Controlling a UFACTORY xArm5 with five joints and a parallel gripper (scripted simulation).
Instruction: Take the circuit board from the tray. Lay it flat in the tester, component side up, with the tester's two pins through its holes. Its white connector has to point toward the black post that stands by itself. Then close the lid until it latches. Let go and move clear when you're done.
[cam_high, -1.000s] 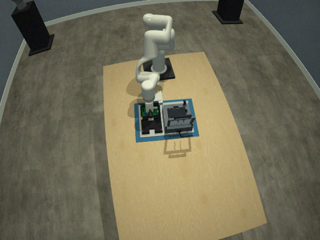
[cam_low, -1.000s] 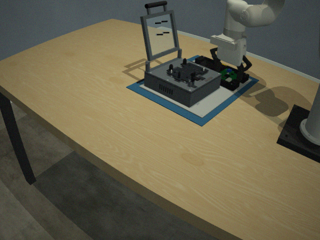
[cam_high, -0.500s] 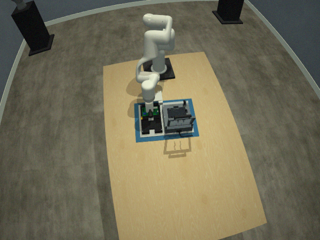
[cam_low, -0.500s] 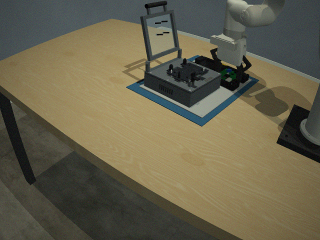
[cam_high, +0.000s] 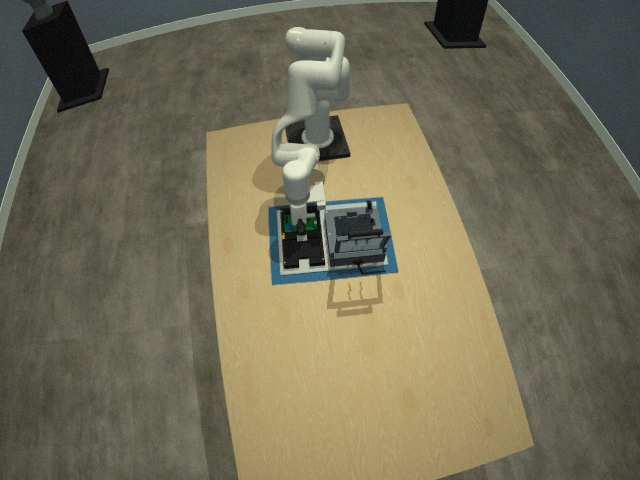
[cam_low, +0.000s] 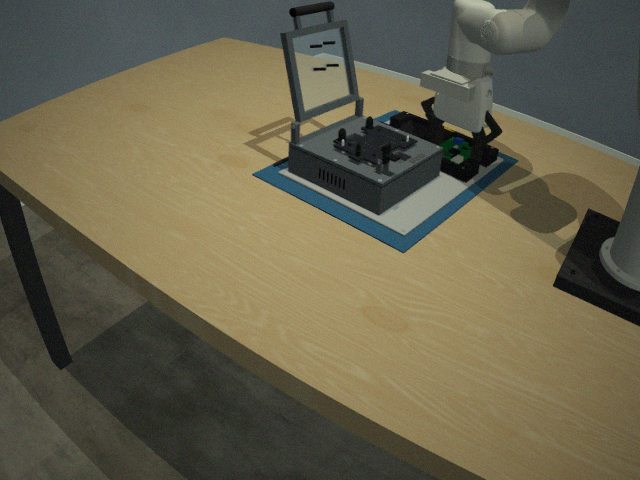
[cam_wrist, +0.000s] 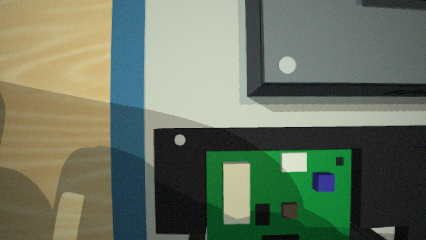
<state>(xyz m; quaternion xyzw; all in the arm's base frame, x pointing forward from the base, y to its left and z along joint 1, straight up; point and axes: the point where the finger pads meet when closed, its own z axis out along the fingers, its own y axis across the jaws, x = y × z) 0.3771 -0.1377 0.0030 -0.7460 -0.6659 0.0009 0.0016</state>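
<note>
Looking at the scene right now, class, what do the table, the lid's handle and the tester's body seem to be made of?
Table: probably wood or wood veneer, satin; pale with grain and knots.
Handle: perhaps rubber or plastic, dark and dull.
Body: painted metal or plastic, matt; even grey faces, no grain.

Arm (cam_high: 309, 90) (cam_low: 509, 31) bent — wrist (cam_high: 296, 180) (cam_low: 467, 43) pointing down, fingers (cam_low: 479, 149) apart
</note>
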